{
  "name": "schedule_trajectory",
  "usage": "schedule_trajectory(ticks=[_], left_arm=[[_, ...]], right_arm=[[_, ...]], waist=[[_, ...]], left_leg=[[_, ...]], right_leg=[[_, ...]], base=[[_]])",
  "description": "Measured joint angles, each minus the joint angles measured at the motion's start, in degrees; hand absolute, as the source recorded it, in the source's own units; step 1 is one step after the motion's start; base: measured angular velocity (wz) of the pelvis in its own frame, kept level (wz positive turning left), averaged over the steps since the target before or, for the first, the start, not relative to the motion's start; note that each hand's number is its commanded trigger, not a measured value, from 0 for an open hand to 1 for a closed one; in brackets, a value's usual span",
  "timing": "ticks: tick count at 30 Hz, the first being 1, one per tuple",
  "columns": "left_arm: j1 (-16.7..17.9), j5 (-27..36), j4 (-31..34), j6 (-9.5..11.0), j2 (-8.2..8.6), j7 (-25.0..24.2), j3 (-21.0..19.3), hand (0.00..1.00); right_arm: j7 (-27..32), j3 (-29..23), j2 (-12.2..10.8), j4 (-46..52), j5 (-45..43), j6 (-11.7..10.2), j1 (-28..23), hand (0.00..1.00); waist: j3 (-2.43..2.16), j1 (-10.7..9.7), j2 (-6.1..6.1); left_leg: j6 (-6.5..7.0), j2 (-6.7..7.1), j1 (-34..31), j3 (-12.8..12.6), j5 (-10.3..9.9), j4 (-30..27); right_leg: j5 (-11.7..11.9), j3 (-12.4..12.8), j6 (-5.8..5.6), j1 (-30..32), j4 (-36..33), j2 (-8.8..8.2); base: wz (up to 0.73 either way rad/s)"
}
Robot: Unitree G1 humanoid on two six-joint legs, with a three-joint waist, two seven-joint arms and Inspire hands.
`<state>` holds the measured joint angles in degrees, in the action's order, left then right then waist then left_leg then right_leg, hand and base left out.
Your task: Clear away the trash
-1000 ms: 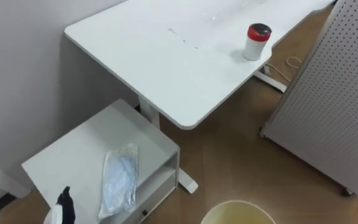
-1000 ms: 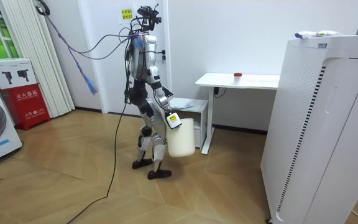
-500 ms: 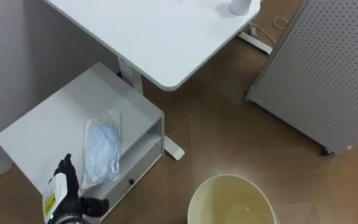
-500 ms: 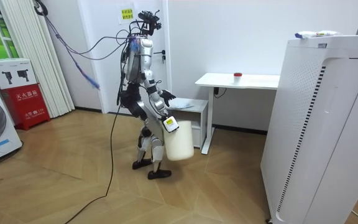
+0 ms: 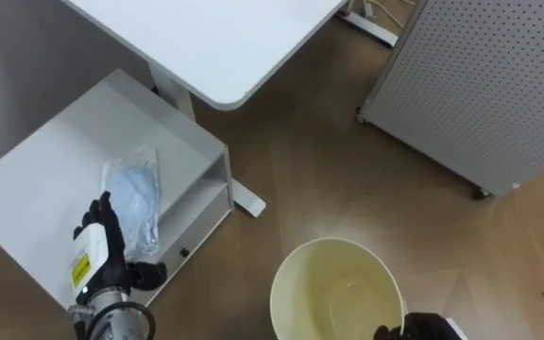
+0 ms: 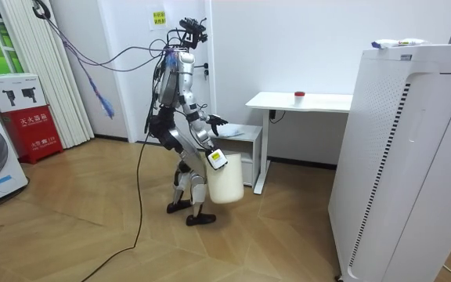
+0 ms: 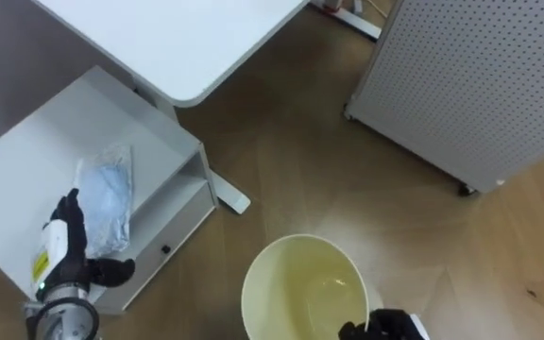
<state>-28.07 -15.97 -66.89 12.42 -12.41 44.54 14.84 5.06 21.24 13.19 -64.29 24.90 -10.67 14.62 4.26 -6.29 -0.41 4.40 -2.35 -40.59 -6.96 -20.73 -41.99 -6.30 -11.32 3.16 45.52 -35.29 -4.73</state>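
Left hand [image 5: 100,253] open, fingers straight, poised at the edge of the plastic-wrapped garbage [image 5: 132,196] on the low table [image 5: 36,179]; right hand [image 5: 425,329] grips the bin [image 5: 296,279] rim, keeping it alongside, apparently to receive it

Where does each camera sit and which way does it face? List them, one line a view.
Left eye view: on the head, looking down at the low cabinet, bag and bucket; left hand, right hand show.
Right eye view: beside it, same scene, shifted slightly.
Room view: standing off in the room, facing the whole robot near the desk.
All share the bucket.
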Motion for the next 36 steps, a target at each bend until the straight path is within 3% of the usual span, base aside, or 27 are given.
schedule_trajectory(ticks=[7, 13, 22, 26, 36], left_arm=[[-1.51, -5.82, -1.73, -1.09, -0.85, 2.32, 2.09, 0.00], [-1.76, -6.39, -2.61, -2.64, -1.09, 2.17, 3.61, 0.00], [-1.53, -8.56, -4.15, -4.26, -2.17, 0.02, 4.66, 0.00], [-1.47, -9.59, -4.75, -5.23, -2.83, -0.12, 4.47, 0.00], [-1.06, -10.07, -4.69, -6.31, -3.08, 0.18, 4.51, 0.00]], right_arm=[[0.71, 0.01, 0.42, 0.75, 0.90, 0.27, 0.68, 1.00], [0.43, 0.05, 0.54, 2.27, 1.65, 0.58, 1.03, 1.00], [0.46, 0.03, 0.52, 3.58, 2.38, 0.83, 1.34, 1.00], [0.47, -0.06, 0.60, 3.86, 2.31, 2.02, 1.83, 1.00], [1.63, -0.14, 0.64, 3.90, 2.41, 2.05, 2.45, 1.00]], waist=[[0.42, -0.28, 0.03], [0.69, -1.98, -0.09], [0.73, -2.54, -0.10], [0.71, -2.53, -0.12], [0.60, -1.60, -0.29]], left_leg=[[-0.54, -1.02, -3.08, -0.41, -0.67, -1.62], [-0.61, -1.07, -4.86, -0.72, -0.71, -1.93], [-0.98, -1.95, -7.35, -0.94, -1.35, -3.72], [-1.04, -2.00, -7.61, -0.93, -1.33, -3.76], [-1.05, -1.85, -9.15, -0.98, -1.32, -4.46]], right_leg=[[0.02, 0.21, 0.54, 3.02, -0.69, 0.88], [-0.15, 0.49, 0.81, 5.20, -1.54, 0.83], [-0.36, 0.57, 1.41, 7.53, -2.34, 1.49], [-0.61, 0.38, 1.73, 7.80, -2.46, 1.46], [-0.65, 0.50, 1.76, 9.44, -3.22, 1.21]], base=[[-0.07], [-0.02], [-0.03], [0.00], [0.00]])
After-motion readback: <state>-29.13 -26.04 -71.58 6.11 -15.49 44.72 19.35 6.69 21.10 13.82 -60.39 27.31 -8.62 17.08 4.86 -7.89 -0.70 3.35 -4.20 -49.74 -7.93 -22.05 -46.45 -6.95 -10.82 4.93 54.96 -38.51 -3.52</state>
